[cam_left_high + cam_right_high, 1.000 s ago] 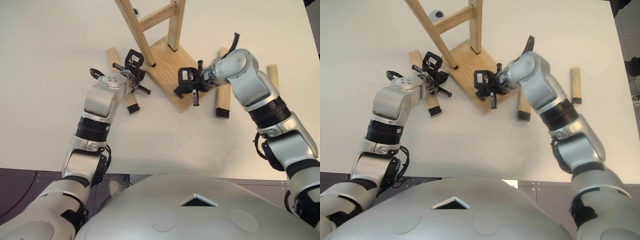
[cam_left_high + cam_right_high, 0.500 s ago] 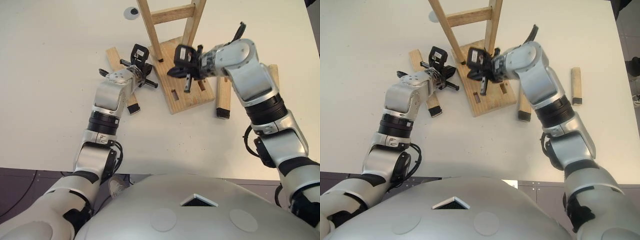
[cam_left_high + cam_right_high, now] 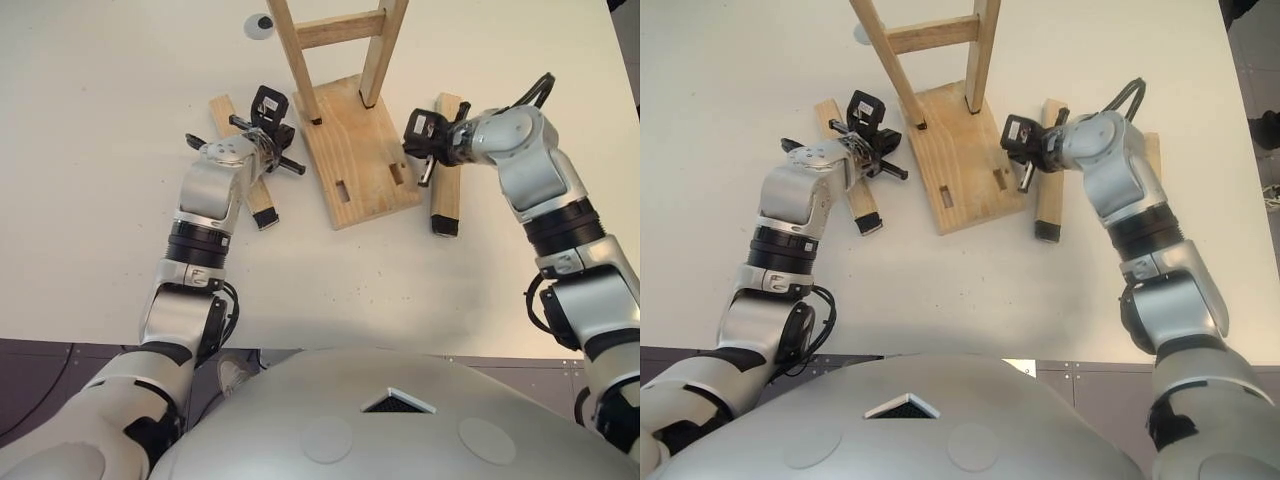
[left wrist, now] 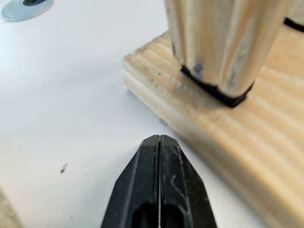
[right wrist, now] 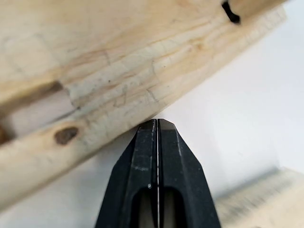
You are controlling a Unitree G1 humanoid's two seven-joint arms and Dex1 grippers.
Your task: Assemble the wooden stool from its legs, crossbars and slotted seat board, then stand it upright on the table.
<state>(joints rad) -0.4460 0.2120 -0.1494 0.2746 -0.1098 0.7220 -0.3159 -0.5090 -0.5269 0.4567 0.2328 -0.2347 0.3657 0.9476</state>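
Pale wooden slotted seat board: left gripper, fingers closed and empty, just beside its left edge; right gripper likewise at its right edge.

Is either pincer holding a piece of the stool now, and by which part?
Nothing is held. The left pincer is shut empty beside the seat board; the right pincer is shut empty at its opposite edge.

Overhead stereo; wrists apparently near board
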